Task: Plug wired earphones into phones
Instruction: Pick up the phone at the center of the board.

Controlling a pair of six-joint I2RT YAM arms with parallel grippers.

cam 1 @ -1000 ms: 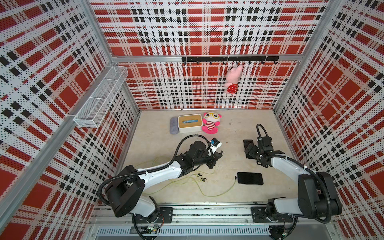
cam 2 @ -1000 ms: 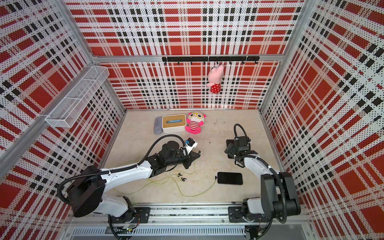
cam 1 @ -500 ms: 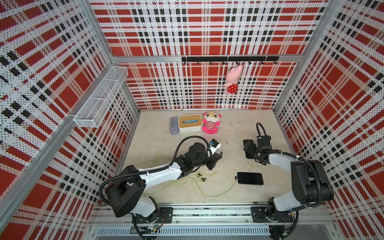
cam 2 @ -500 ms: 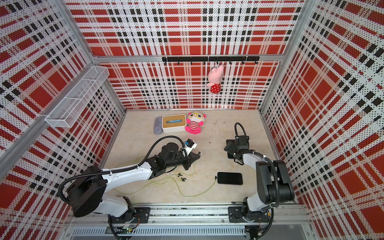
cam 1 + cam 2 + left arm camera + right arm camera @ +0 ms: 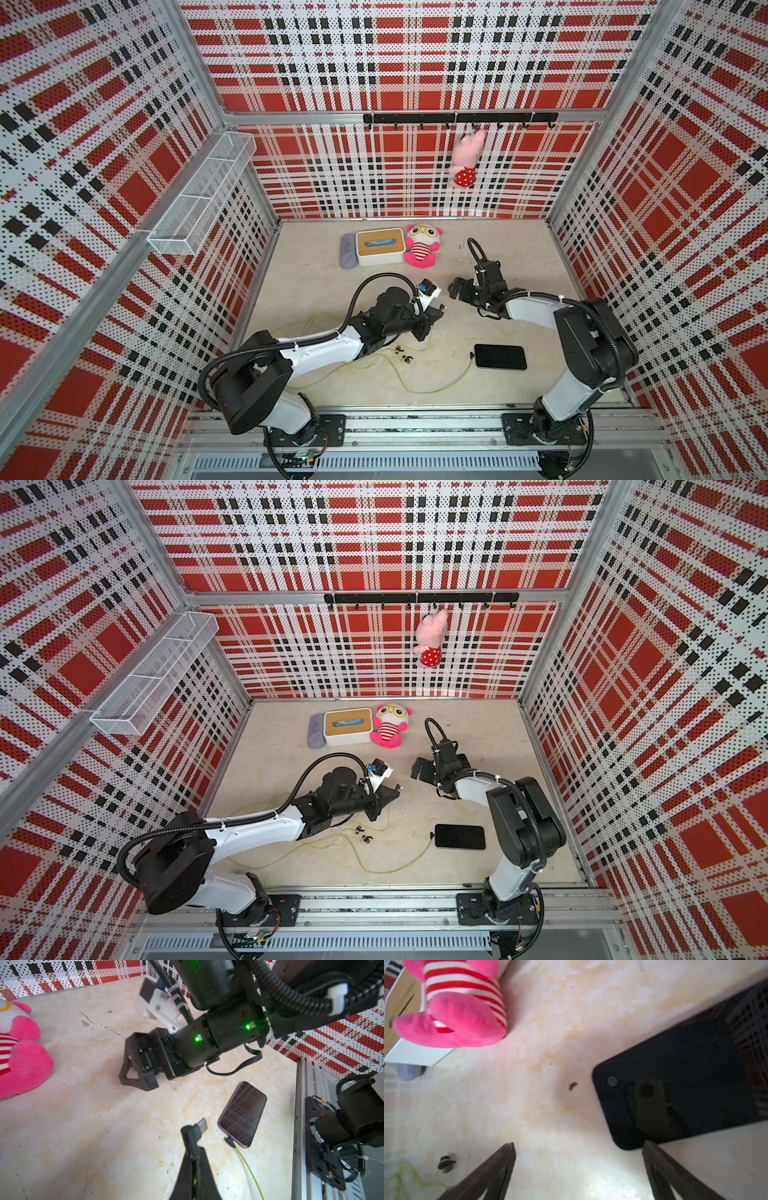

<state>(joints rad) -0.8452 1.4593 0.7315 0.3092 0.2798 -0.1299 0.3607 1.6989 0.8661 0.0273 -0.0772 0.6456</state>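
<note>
Nearest the front edge of the table point(image 5: 316, 286), toward its right corner, the near phone point(image 5: 500, 356) lies flat. It is a slim black slab with rounded corners and a glossy screen that mirrors the plaid walls. A small black angled plug point(image 5: 229, 1140) sits in its short end. From there a thin yellow-green cable point(image 5: 434, 384) curves along the front edge and tangles leftward under the left arm. Two tiny black earbuds point(image 5: 402, 353) lie on the matte, beige-marbled top just beside that tangle.

Mid-table, the left gripper point(image 5: 194, 1153) is clenched on the stem of the free plug point(image 5: 196, 1128), a black L-shaped piece with a metal tip. Green cord shows between the fingers. Bare table separates it from the right gripper point(image 5: 579, 1145), whose jaws are spread wide and hold nothing. One fingertip point(image 5: 648, 1145) reaches the corner of the far phone point(image 5: 685, 1084), which is flat, black and gloss-faced, with a small round lens near the other corner of that short end. Whether they touch I cannot tell.

Along the back edge a grey pouch point(image 5: 348, 250), a white box with a cork-coloured lid point(image 5: 380, 246) and a fuzzy pink plush point(image 5: 422, 245) sit in a row. Open table runs to the back-right corner. On the back wall a plush pig point(image 5: 465, 160) hangs from a black hook rail point(image 5: 415, 118).
</note>
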